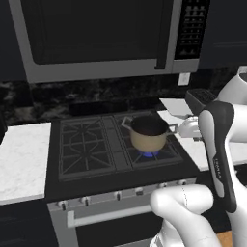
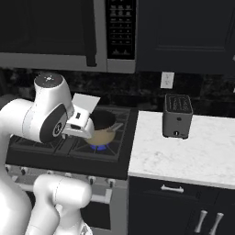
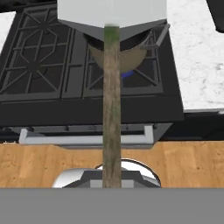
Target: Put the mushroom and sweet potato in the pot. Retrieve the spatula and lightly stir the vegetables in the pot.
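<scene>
Spatula (image 3: 112,87) blade (image 3: 112,13) short of pot (image 3: 118,57) mouth

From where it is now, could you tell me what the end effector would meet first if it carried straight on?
Probably the pot: the held spatula points at it, blade just short of the rim, though depth is unclear.

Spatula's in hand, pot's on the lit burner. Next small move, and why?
Probably carry the spatula forward and lower its blade into the pot. The hand view shows the handle running up from the gripper with the blade hanging in front of the pot, above the rim, not yet inside, so stirring can't start.
</scene>
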Motion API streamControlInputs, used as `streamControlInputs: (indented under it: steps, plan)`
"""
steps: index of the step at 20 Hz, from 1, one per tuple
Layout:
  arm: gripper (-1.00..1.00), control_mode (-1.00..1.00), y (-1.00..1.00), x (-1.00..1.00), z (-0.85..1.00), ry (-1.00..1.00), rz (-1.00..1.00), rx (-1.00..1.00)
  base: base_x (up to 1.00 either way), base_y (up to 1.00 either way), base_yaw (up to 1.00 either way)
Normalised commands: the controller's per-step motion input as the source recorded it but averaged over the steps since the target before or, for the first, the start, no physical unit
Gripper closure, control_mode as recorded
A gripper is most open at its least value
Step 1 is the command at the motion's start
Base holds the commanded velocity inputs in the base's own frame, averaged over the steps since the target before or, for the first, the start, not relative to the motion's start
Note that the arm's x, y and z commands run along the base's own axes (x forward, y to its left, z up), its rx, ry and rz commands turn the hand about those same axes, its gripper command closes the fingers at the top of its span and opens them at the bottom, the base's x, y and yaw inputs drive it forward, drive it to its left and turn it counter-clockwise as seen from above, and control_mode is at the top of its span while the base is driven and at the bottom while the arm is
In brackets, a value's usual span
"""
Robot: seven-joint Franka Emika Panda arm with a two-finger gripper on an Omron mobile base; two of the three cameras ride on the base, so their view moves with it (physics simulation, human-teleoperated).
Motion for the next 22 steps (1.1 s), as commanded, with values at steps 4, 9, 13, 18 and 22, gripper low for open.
streamControlInputs:
  steps: [4,9,13,18,22]
  plan:
    - [1.00,1.00,0.00,0.00,0.00,0.00,0.00,0.00,0.47,-0.17,0.00]
    - [1.00,1.00,0.00,0.00,0.00,0.00,0.00,0.00,0.60,0.00,0.00]
    - [1.00,1.00,0.00,0.00,0.00,0.00,0.00,0.00,0.61,0.00,0.00]
    - [1.00,1.00,0.00,0.00,0.00,0.00,0.00,0.00,0.79,0.00,0.00]
    - [1.00,-1.00,0.00,0.03,-0.01,0.00,0.00,0.00,0.19,0.00,0.00]
